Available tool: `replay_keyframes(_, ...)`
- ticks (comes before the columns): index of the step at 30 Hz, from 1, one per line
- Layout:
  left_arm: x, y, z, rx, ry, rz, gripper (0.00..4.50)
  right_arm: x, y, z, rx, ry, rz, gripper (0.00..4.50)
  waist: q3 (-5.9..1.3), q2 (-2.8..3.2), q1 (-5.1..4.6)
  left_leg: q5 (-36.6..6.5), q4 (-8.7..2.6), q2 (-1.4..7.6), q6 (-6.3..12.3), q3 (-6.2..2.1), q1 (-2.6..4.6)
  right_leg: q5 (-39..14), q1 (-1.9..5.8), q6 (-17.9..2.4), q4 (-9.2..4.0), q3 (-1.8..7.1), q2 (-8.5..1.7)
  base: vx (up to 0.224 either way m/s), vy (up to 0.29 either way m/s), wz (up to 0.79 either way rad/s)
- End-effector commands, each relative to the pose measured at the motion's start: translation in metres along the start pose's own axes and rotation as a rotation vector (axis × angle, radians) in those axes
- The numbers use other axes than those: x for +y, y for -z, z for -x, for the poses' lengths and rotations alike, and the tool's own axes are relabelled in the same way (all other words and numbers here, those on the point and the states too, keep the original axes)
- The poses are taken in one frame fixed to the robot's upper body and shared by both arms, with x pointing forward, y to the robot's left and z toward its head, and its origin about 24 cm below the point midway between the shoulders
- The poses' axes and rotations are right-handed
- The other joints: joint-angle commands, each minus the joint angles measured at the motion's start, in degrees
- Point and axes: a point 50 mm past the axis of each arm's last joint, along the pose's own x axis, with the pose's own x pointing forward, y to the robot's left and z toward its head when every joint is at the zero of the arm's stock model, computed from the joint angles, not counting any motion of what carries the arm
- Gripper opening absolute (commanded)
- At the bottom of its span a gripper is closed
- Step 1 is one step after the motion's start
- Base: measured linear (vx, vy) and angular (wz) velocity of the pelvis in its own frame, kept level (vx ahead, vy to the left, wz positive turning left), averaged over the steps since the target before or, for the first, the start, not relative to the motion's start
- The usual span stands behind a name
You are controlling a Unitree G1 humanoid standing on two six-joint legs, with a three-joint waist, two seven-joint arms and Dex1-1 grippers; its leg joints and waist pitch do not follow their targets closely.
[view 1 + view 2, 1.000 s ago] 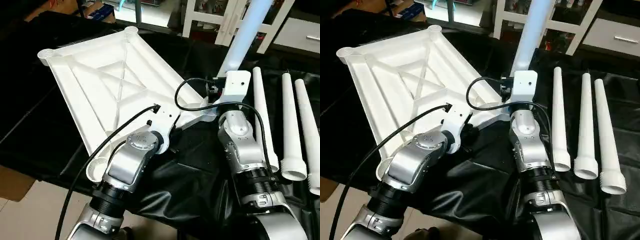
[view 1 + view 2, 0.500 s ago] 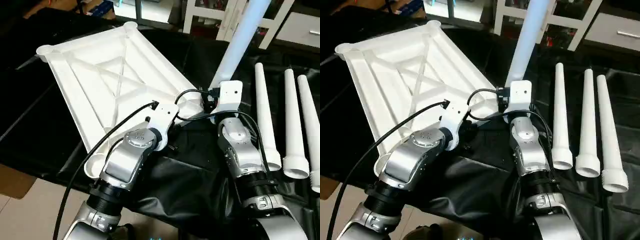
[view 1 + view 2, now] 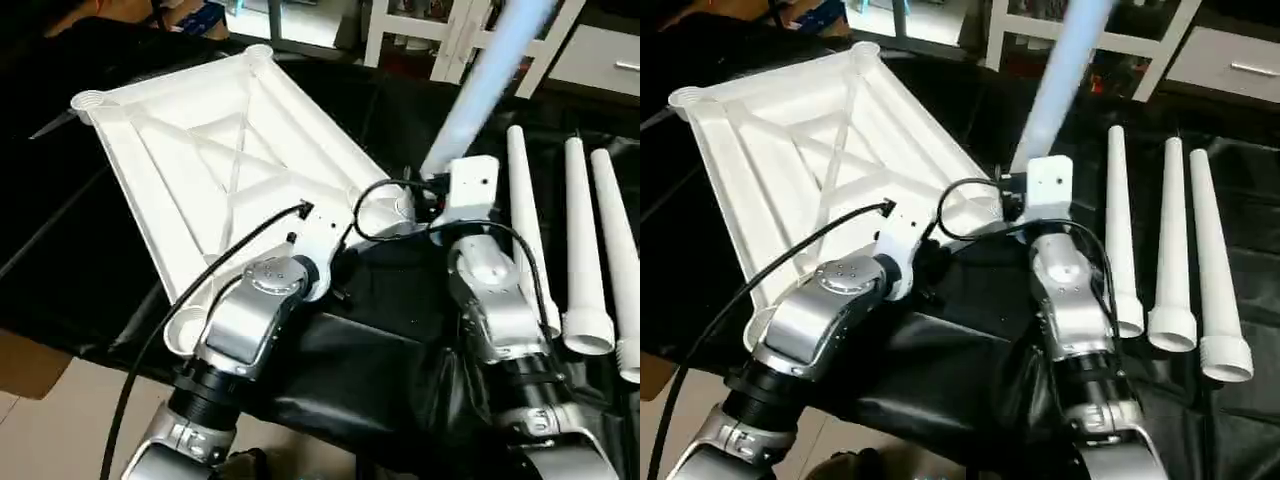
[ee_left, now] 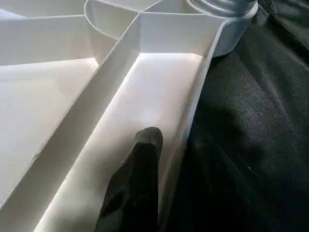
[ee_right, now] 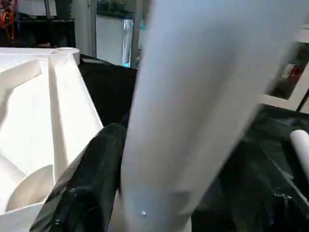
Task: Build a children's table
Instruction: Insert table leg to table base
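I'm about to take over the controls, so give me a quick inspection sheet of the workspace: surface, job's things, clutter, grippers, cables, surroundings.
Surface: black-draped work table, cloth wrinkled at the near edge.
Job's things: white tabletop lies ribbed side up; one tube leg stands tilted in the corner socket by the right arm; three spare legs lie side by side to the right.
Clutter: nothing seen on the cloth.
Grippers: left gripper has a black finger inside the tabletop's edge channel, against the rim wall; right gripper straddles the standing leg's base, grip cannot be told.
Cables: black cables loop over both wrists, one draping across the tabletop.
Surroundings: white shelving and a drawer unit behind; cardboard on the floor.
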Motion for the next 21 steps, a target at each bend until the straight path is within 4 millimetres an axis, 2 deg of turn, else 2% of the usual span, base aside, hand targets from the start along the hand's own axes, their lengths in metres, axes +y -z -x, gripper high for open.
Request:
replay_keyframes(1, 0.0101, 0.0229, 0.0008, 0.089, -0.037, 0.032, 0.62, -0.0065, -0.0048, 0.0018, -0.015, 0.017, -0.002, 3.34, -4.05, -0.44, 0.49, 0.4, -2.65, 3.19, 10.49, -1.38, 0.94, 4.1, 3.69, -17.5, -1.88, 1.78, -3.06, 0.000, 0.000, 0.00)
replay_keyframes(5, 0.0092, 0.0230, 0.0007, 0.091, -0.025, 0.027, 0.62, -0.0075, -0.0102, -0.0005, -0.029, 0.001, 0.021, 3.60, -4.07, -0.47, 0.49, 0.0, -2.55, 3.14, 10.22, -1.38, 0.92, 3.9, 3.76, -17.6, -1.80, 1.79, -3.03, 0.000, 0.000, 0.00)
replay_keyframes(10, 0.0093, 0.0235, 0.0012, 0.091, -0.023, 0.024, 0.62, -0.0052, -0.0123, -0.0034, -0.031, -0.046, -0.013, 3.60, -4.09, -0.45, 0.44, -1.0, -2.50, 3.20, 9.87, -1.41, 0.91, 2.7, 3.73, -17.7, -1.84, 1.82, -3.04, 0.000, 0.000, 0.00)
replay_keyframes(12, 0.0094, 0.0236, 0.0016, 0.091, -0.023, 0.024, 0.62, -0.0047, -0.0130, -0.0035, -0.035, -0.053, -0.014, 3.60, -4.06, -0.52, 0.46, -1.1, -2.48, 3.21, 9.86, -1.40, 0.95, 2.3, 3.66, -17.7, -1.83, 1.83, -3.04, 0.000, 0.000, 0.00)
replay_keyframes(13, 0.0093, 0.0239, 0.0017, 0.091, -0.022, 0.024, 0.62, -0.0043, -0.0131, -0.0033, -0.037, -0.059, -0.017, 3.60, -4.21, -0.77, 0.41, -1.0, -2.40, 3.19, 9.88, -1.35, 0.96, 2.2, 3.73, -17.7, -1.79, 1.83, -3.00, 0.000, 0.000, 0.00)
replay_keyframes(14, 0.0093, 0.0244, 0.0017, 0.091, -0.022, 0.024, 0.62, -0.0035, -0.0133, -0.0029, -0.040, -0.068, -0.022, 3.43, -4.15, -0.67, 0.47, -1.0, -2.40, 3.18, 9.85, -1.39, 0.87, 1.9, 3.74, -17.7, -1.78, 1.85, -3.08, 0.000, 0.000, 0.00)
replay_keyframes(17, 0.0092, 0.0245, 0.0019, 0.091, -0.020, 0.023, 0.62, -0.0043, -0.0126, -0.0027, -0.034, -0.060, -0.027, 3.43, -4.17, -0.59, 0.49, -1.4, -2.35, 3.21, 9.39, -1.43, 0.91, 0.8, 3.63, -17.5, -1.83, 1.85, -3.07, 0.000, 0.000, 0.00)
replay_keyframes(19, 0.0091, 0.0246, 0.0020, 0.090, -0.017, 0.019, 0.62, -0.0061, -0.0126, -0.0030, -0.034, -0.051, -0.030, 3.10, -4.16, -0.57, 0.48, -1.8, -2.34, 3.16, 9.14, -1.40, 0.90, 0.4, 3.62, -17.4, -1.87, 1.86, -3.03, 0.000, 0.000, 0.00)
replay_keyframes(21, 0.0088, 0.0253, 0.0018, 0.091, -0.014, 0.014, 0.62, -0.0084, -0.0127, -0.0031, -0.034, -0.043, -0.027, 3.01, -4.19, -0.55, 0.50, -1.7, -2.33, 3.14, 8.97, -1.43, 0.89, 0.6, 3.65, -17.3, -1.81, 1.87, -3.03, 0.000, 0.000, 0.00)
